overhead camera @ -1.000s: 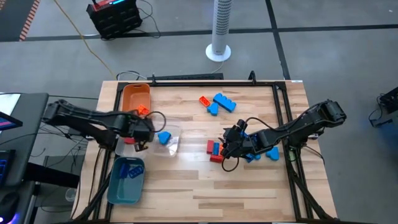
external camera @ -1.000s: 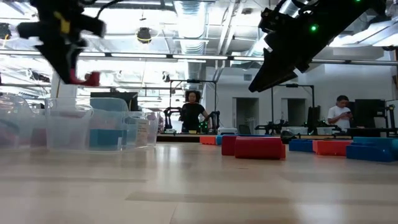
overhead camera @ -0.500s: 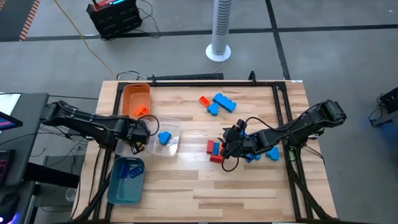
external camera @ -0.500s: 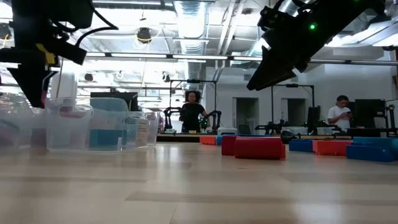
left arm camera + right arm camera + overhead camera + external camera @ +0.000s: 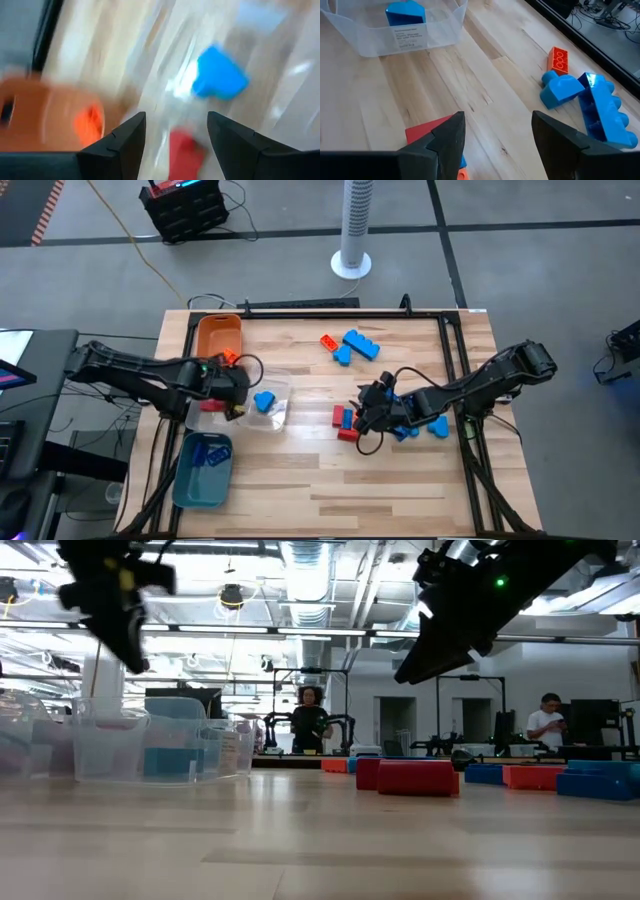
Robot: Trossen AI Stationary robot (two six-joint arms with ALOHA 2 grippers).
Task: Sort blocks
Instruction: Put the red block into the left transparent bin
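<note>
Wooden planks make up the table point(image 5: 300, 480), with four trays at its left side: an orange tray point(image 5: 207, 332), two clear trays point(image 5: 278, 415) and a teal tray point(image 5: 190, 480). Sorting looks to be between blocks — the left gripper point(image 5: 175, 127) hangs over the clear trays with its fingers spread and nothing between them, and a red block point(image 5: 184, 150) lies in one of them, a blue block point(image 5: 218, 74) in the other. One orange block point(image 5: 88, 122) sits in the orange tray. My guess is the next move takes the left gripper to that blue block. Near the table's middle the right gripper point(image 5: 495, 135) hovers, fingers wide and empty, just above a red brick point(image 5: 427, 132); farther off lie a small orange brick point(image 5: 558, 59) and two blue bricks point(image 5: 590, 100). They are small, studded plastic — light, easy to pinch, apt to skid.
</note>
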